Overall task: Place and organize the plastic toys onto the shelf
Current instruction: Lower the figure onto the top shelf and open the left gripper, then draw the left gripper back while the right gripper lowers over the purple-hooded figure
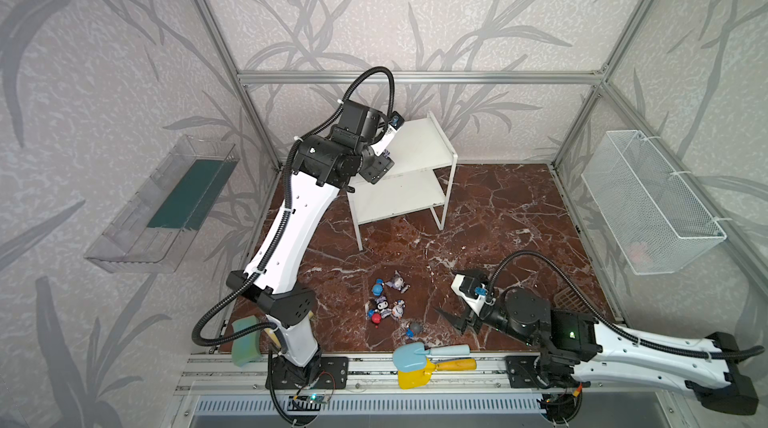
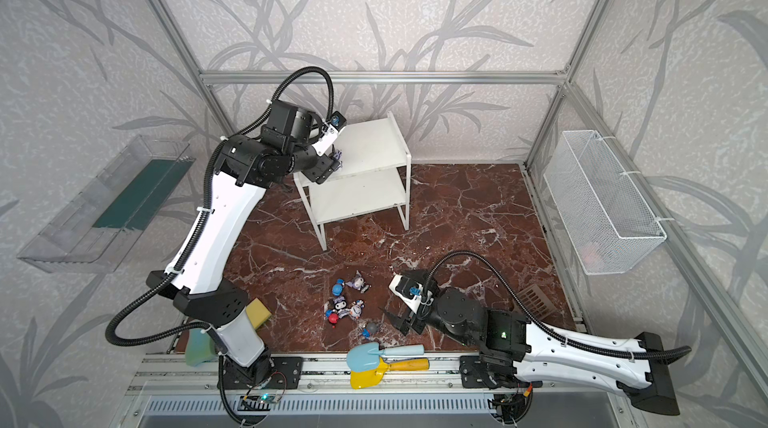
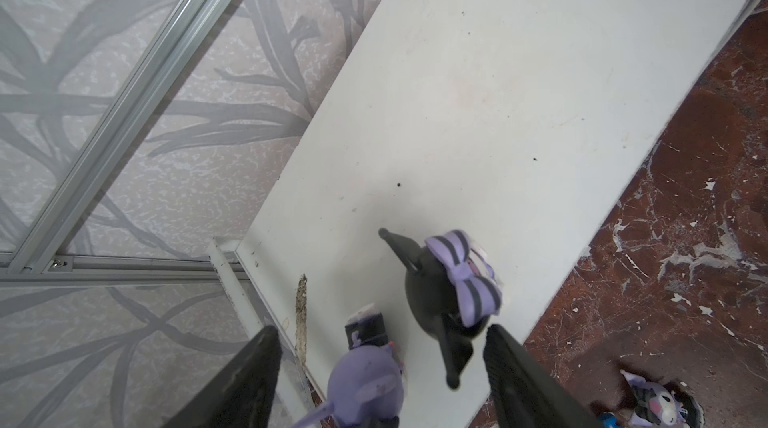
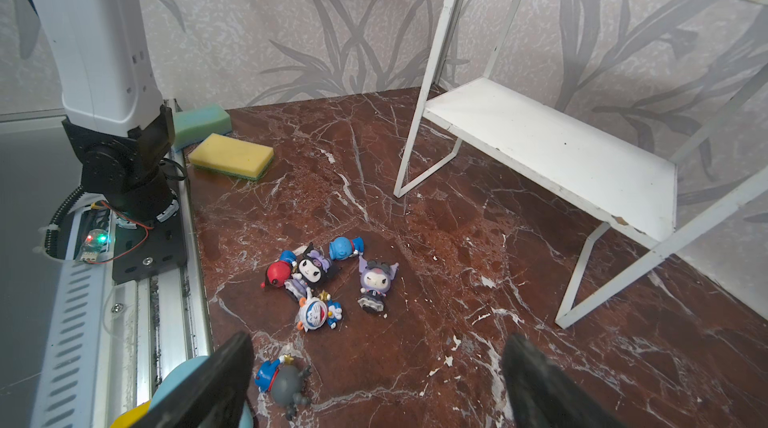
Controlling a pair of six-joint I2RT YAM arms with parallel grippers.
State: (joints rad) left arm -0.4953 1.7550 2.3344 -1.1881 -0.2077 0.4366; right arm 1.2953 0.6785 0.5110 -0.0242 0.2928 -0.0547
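The left claw (image 3: 382, 330) hangs spread over the top board of the shelf (image 3: 498, 93). Two plastic toys sit on that board between its fingers: a black-headed one with a purple bow (image 3: 440, 293) and a purple-headed one (image 3: 365, 388). The right claw (image 4: 380, 340) is spread wide above the desk (image 4: 457, 218), with a cluster of five toys (image 4: 324, 276) lying just ahead of it and a grey-and-blue toy (image 4: 282, 382) close beside one finger.
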